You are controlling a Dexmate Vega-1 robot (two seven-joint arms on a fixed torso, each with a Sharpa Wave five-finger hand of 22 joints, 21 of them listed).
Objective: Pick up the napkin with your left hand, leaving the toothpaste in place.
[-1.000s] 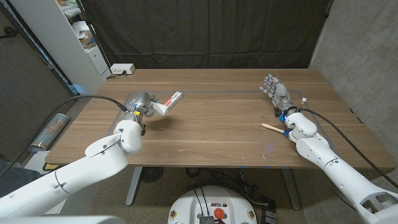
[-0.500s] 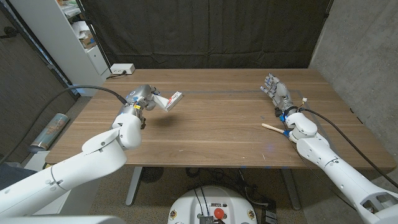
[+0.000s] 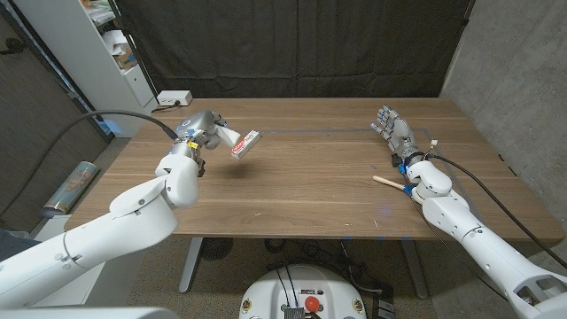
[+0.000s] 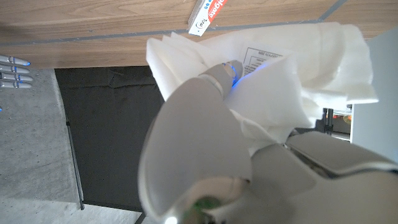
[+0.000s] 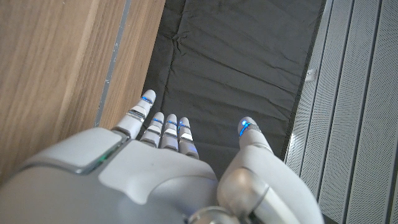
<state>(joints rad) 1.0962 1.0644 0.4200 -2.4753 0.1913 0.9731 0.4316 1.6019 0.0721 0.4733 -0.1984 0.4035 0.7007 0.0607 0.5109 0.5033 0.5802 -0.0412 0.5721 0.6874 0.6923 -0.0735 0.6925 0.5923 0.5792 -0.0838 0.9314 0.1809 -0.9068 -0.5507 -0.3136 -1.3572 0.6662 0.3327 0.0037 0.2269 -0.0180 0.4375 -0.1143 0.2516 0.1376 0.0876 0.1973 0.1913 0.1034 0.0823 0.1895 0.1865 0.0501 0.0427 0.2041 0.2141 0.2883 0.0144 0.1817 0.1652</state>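
My left hand [image 3: 202,134] is raised above the table's left part and grips a crumpled white napkin [image 3: 225,136]. In the left wrist view the napkin [image 4: 298,74] bunches over the fingers [image 4: 214,74] of the left hand [image 4: 199,149]. The red and white toothpaste box [image 3: 246,143] lies on the wood just beyond the napkin, and its end [image 4: 208,14] appears past the cloth. My right hand [image 3: 391,127] hovers above the table's right side, fingers straight, holding nothing; the right wrist view gives its back [image 5: 161,168].
A thin wooden stick [image 3: 387,182] lies beside my right forearm. A white power block [image 3: 174,98] sits at the table's back left corner. A shelf unit [image 3: 115,53] stands off to the left, and a metal cylinder [image 3: 73,184] lies beyond the left edge.
My left hand has risen and moved back from the table with the napkin in it. The toothpaste box stays about where it was. The right hand has not moved.
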